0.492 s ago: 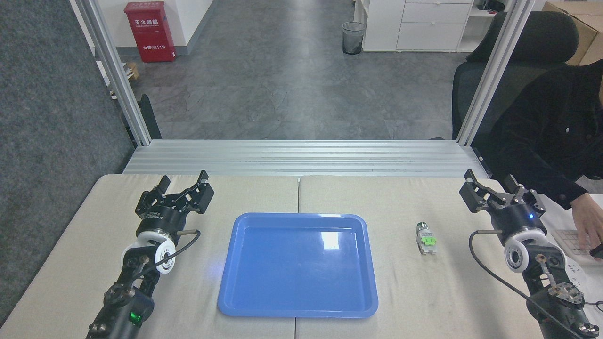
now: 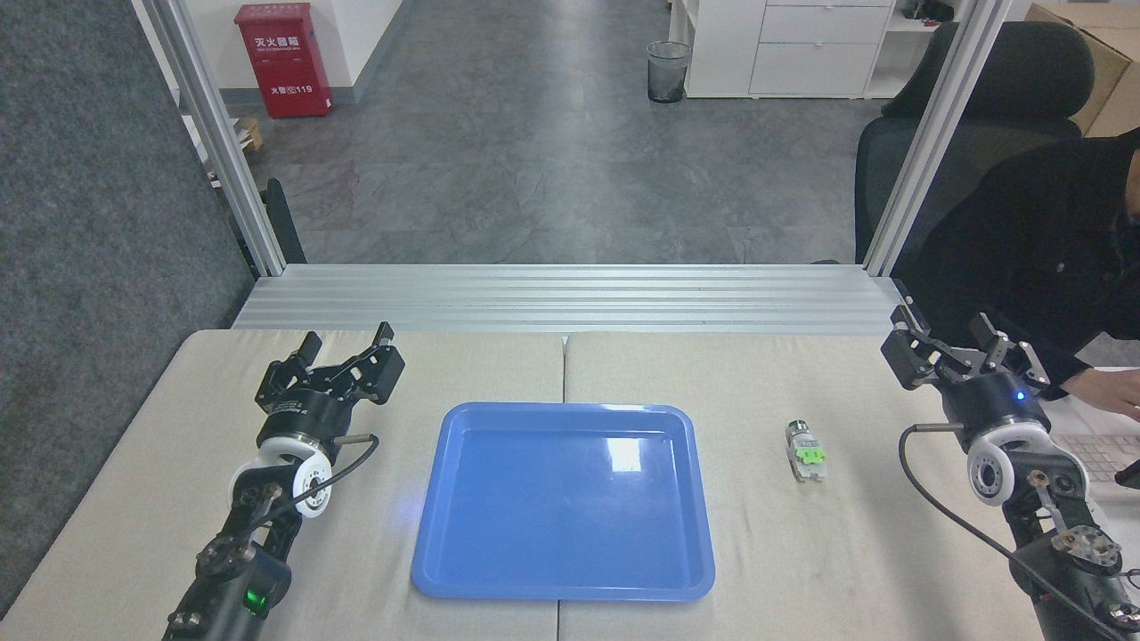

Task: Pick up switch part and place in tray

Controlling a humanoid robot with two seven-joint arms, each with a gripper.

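- Switch part [image 2: 804, 452] lies flat on the bench [image 2: 766, 552], right of centre, its dark ringed end pointing away from the robot and its white end toward it, with the green block in the middle. It has not shifted over the last half second.
- Just left of it, close but not touching, sits the tray [image 2: 427, 543], glossy blue and with nothing in it. So the placing is wholly undone, and the switch part has not been picked up.
- What did change: the right gripper [image 2: 957, 349] has drifted a little to the right and slightly up in the view, which takes it a shade farther from the switch part instead of nearer. I read this as the arm only starting to stir, or resettling, not a committed reach.
- The right gripper is spread open with nothing between its jaws. It stands to the right of the switch part and farther from the robot, well apart from it, with bare bench between them.
- The left gripper [image 2: 346, 345] is likewise open and holds nothing, unmoved on the far side of the tray, well away from the switch part.
- At the right edge, a person's dark sleeve [image 2: 1060, 258] has shifted and the hand [image 2: 1109, 388] has lifted near a keyboard, close to the right arm.
- Judged next need: the right gripper must come left and toward the robot, then descend over the switch part.
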